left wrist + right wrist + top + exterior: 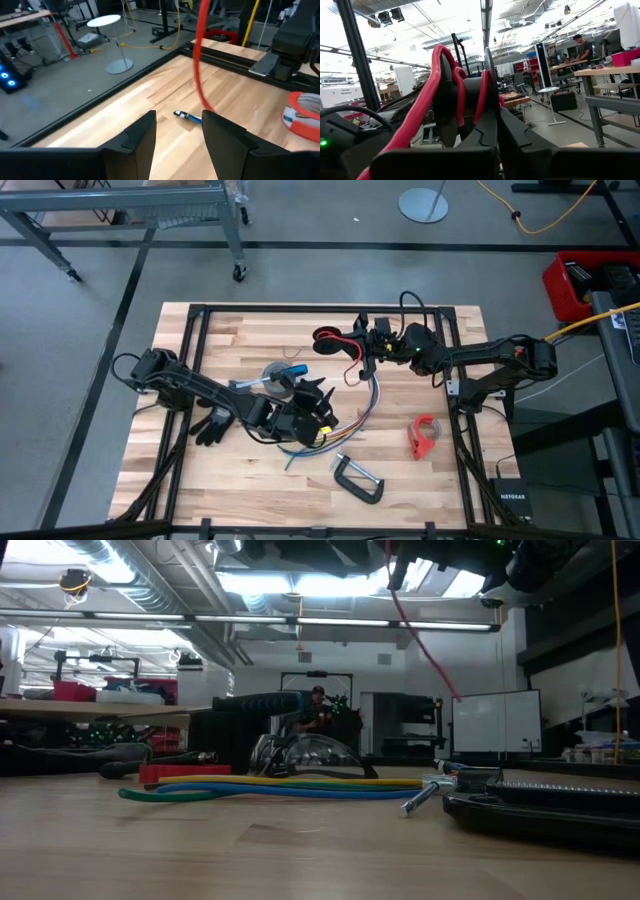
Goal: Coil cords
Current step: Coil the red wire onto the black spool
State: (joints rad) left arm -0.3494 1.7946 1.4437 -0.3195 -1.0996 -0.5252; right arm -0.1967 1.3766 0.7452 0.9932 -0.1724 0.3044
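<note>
- Left gripper (300,415): fingers spread apart, empty, high over the near end of the coloured cord bundle (352,423).
- Coloured cord bundle: flat on the table (210,470), long axis arcing away from the left gripper toward the right gripper (367,340).
- Right gripper: beyond the bundle's far end, raised, clamped tight on the rim of a black spool wound with the red cord (338,340), which dangles down toward the bundle.

Left gripper (318,412) sits over the coloured strand bundle (358,420), hiding its middle. Red cord (425,640) runs off the low view's top edge. Black wire (352,372) probably too thin to trace.
</note>
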